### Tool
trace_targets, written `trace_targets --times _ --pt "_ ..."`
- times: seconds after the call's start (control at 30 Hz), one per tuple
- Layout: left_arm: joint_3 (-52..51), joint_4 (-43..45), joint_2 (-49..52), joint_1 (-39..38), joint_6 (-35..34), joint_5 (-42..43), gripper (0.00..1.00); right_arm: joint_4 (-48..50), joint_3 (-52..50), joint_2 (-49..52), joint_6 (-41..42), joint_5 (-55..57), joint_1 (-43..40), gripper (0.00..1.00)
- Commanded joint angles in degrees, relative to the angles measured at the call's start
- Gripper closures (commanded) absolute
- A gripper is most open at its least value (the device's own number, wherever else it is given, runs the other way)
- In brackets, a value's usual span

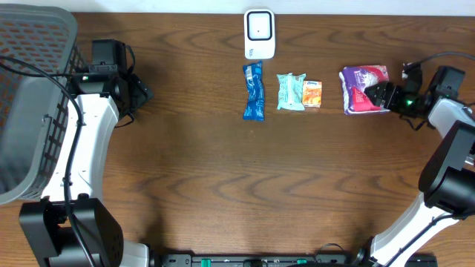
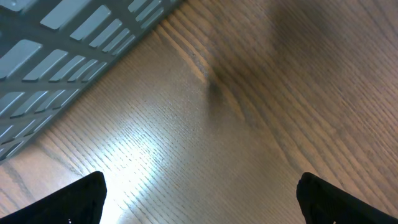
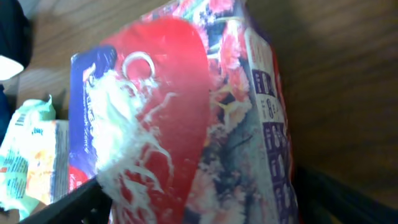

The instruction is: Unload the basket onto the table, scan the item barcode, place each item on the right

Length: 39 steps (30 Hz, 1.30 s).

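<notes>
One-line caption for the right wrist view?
Right hand closing in around a purple-and-red bag on the wooden table, mint packet beside it.

Purple packet (image 3: pixel 186 118) print blurred; no text legible.

White arms (image 1: pixel 78 144) with black joints, cables, green lights.

The overhead camera looks straight down on the table (image 1: pixel 223 185). The right wrist camera sits very near the purple packet (image 3: pixel 186 124), which the overhead view shows too (image 1: pixel 364 89).
</notes>
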Motion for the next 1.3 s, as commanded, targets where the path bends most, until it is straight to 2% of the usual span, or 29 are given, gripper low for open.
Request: trace_targets --times 0.0,0.1,0.13,0.23,0.27,0.43,0.8,1.03,1.27 --pt "0.02 -0.15 0.22 0.13 -0.68 -0.70 0.02 0.68 -1.66 2.73 2.58 -5.55 0.11 0.28" --pt "0.02 -0.15 0.22 0.13 -0.68 -0.70 0.02 0.63 -1.92 4.39 2.86 -8.66 0.90 0.47" --pt "0.02 -0.15 0.22 0.13 -0.68 -0.70 0.02 0.63 -1.92 4.90 3.23 -8.63 1.40 0.56" --pt "0.02 -0.15 0.22 0.13 -0.68 -0.70 0.02 0.68 -1.92 5.60 4.09 -8.61 3.48 0.95" --pt "0.02 -0.15 0.22 0.13 -0.68 -0.70 0.02 0.81 -1.92 5.60 4.59 -8.59 4.37 0.99" --pt "0.02 -0.15 0.22 0.13 -0.68 -0.68 0.02 2.05 0.24 4.44 10.54 -8.61 7.72 0.99" --pt "0.02 -0.15 0.22 0.13 -0.68 -0.70 0.02 2.19 16.22 -2.32 21.33 -4.74 14.47 0.99" --pt "0.02 -0.15 0.22 0.13 -0.68 -0.70 0.02 8.72 19.47 -1.73 30.99 9.57 22.99 0.99" --pt "0.02 -0.15 0.22 0.13 -0.68 -0.68 0.02 15.28 19.47 1.64 36.09 24.52 34.80 0.99"
